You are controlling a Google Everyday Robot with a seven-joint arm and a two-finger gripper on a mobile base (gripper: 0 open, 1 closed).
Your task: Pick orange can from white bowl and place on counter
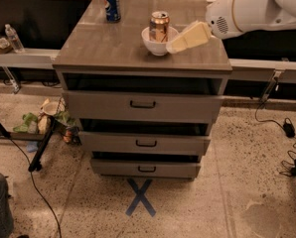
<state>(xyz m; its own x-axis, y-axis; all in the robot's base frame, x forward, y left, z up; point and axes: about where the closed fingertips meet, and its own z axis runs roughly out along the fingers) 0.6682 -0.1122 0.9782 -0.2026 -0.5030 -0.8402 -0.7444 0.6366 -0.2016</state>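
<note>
None of the task is done: the orange can [159, 26] stands upright in the white bowl [155, 45], on the surface [108, 46], not yet lifted. Grasping, lifting and setting down remain. The claw [174, 44] hovers just beside the bowl's right rim, the can at its ten o'clock. The claw is spread wide.
</note>
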